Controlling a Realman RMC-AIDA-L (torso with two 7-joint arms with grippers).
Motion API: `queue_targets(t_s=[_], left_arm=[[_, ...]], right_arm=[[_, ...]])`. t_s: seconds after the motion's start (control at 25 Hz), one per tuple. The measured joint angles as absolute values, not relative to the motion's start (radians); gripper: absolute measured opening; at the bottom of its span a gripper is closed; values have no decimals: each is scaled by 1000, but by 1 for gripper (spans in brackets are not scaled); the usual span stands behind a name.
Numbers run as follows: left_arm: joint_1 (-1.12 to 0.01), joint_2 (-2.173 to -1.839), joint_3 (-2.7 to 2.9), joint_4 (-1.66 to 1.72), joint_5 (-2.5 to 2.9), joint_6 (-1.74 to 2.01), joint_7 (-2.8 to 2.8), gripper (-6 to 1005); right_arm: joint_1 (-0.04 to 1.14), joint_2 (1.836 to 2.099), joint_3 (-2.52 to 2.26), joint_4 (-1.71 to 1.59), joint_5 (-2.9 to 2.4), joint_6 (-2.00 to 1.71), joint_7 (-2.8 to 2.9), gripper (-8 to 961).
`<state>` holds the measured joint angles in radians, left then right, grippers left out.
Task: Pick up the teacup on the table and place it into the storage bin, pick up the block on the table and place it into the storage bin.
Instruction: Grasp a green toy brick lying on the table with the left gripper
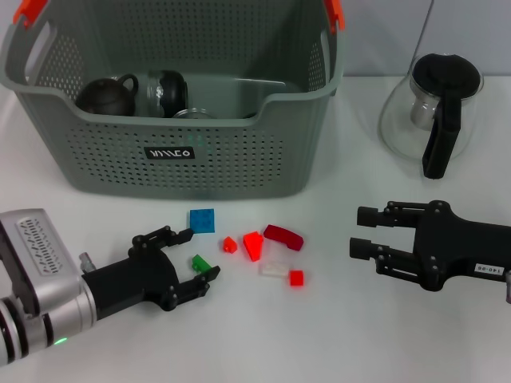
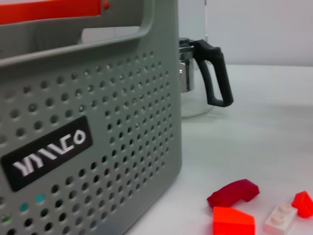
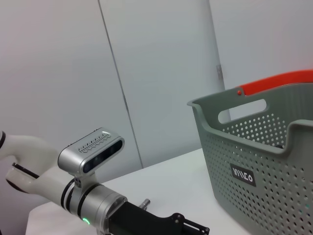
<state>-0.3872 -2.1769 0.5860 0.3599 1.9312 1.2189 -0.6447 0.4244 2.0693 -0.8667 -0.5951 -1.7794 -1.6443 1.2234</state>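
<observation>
A dark brown teacup (image 1: 106,96) already lies inside the large grey perforated storage bin (image 1: 184,155); the left pincer (image 1: 194,263), spread wide, straddles a small green block (image 1: 200,263) on the white desk (image 1: 335,335). The right pincer (image 1: 357,232) idles, slightly parted.

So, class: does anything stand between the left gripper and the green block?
Nothing visible does. The left gripper has its jaws open around the green block, low on the table.

Two black grippers, silver and white arm hardware.
Left gripper (image 1: 194,261): black linkage fingers, silver ribbed wrist camera housing, green LED, white arm segments. Right gripper (image 1: 359,231): black body, small white label with dark print.
</observation>
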Motion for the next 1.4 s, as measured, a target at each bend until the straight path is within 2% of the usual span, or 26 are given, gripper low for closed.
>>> queue_targets(t_s=[0.52,1.4], left_arm=[[-354,-2172,537,382,1937,1267,-645,722],[-380,-2175,603,370,1957,1199,-643,721]], right_arm=[[423,2069,-867,-595,-1779,-1645,1226,524],[431,2069,-868,-595,-1779,-1646,1228,523]])
